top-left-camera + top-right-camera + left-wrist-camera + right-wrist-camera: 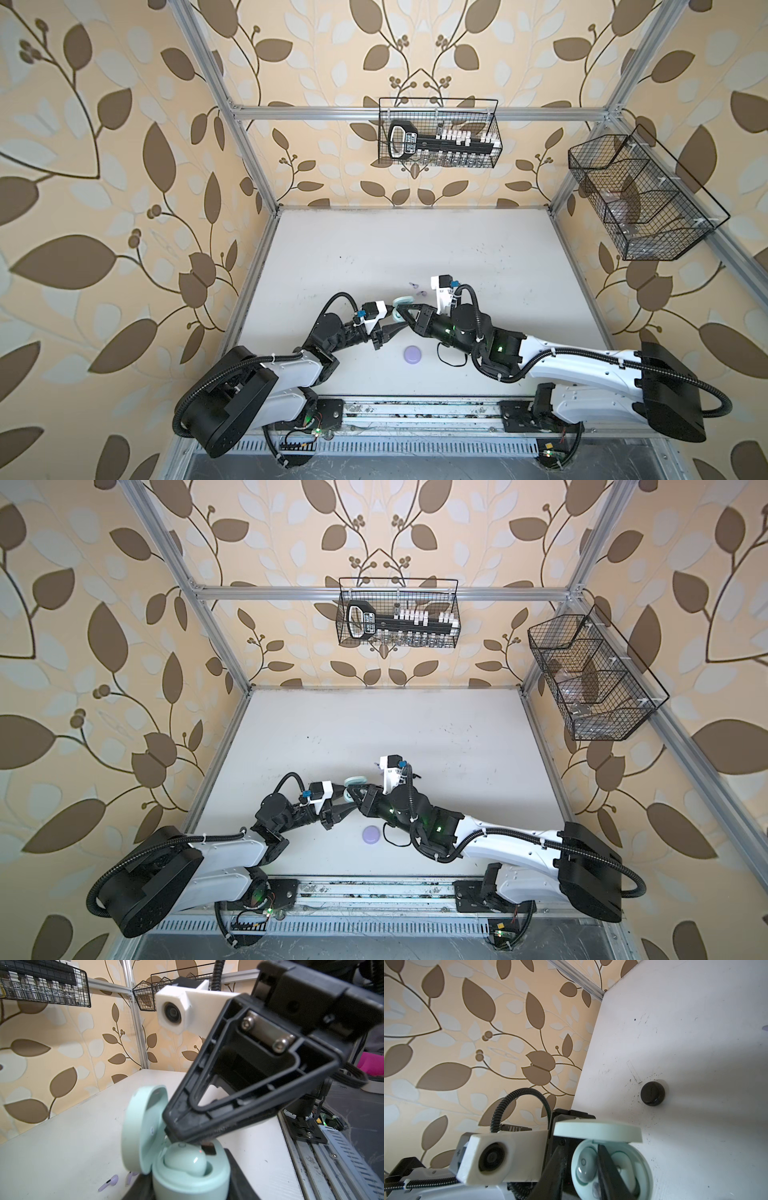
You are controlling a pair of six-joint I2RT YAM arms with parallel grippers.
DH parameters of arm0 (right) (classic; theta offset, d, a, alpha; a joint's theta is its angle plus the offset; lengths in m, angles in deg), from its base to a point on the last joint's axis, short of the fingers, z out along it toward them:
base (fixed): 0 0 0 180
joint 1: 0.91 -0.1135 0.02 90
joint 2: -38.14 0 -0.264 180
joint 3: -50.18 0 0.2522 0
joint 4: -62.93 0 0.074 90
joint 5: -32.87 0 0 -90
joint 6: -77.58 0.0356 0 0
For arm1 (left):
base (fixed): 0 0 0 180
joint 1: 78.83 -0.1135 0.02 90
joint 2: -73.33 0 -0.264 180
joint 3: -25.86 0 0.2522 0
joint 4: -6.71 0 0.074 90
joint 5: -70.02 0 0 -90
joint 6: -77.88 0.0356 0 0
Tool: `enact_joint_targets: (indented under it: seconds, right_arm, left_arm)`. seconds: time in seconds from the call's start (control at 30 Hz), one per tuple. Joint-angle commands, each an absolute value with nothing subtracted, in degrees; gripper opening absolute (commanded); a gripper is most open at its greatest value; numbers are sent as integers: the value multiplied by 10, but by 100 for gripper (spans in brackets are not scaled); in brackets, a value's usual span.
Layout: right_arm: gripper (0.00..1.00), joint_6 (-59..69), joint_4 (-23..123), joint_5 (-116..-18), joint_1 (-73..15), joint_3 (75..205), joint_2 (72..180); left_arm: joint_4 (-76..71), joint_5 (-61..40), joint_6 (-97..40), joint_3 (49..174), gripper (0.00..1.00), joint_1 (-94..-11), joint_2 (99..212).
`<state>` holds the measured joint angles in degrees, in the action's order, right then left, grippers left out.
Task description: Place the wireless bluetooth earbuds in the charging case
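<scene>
My left gripper (187, 1190) is shut on the base of a mint charging case (191, 1176), held well above the table with its lid (143, 1130) open. A pale mint earbud (185, 1160) sits in one socket of the case. My right gripper (579, 1147) hangs right over the open case (641, 1169), its jaws apart on either side of that earbud (584, 1167) and not touching it. One finger (606, 1167) hides part of the other socket. In both top views the two grippers meet at the case (401, 305) (353, 785). Two lilac earbuds (417, 289) (109, 1183) lie loose on the table beyond it.
A shut lilac case (412, 355) (371, 835) lies on the table in front of the grippers. A shut black case (652, 1094) lies farther off in the right wrist view. Wire baskets hang on the back wall (438, 133) and on the right wall (640, 195).
</scene>
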<state>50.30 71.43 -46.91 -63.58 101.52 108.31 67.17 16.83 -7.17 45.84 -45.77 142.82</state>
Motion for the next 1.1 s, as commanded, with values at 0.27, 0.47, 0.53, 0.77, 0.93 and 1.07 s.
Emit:
enact_joint_targets:
  seconds: [0.27,0.47,0.53,0.77,0.93,1.07]
  right_arm:
    - [42,409,507,-361,-681,1113,1033]
    - [48,369,458,-330,-700,1136,988]
    - [49,354,443,-322,-700,1144,981]
    - [35,308,341,-264,-676,1220,1031]
    - [29,302,305,-286,-661,1265,1105]
    - [25,312,309,-294,-669,1257,1122]
  left_arm:
    - [744,159,-47,462,0,-452,1417]
    - [721,169,-29,468,0,-451,1419]
    - [714,180,-18,467,0,-452,1418]
    - [683,245,27,465,0,-451,1410]
    - [659,260,41,472,0,-452,1411]
    - [658,232,34,472,0,-452,1408]
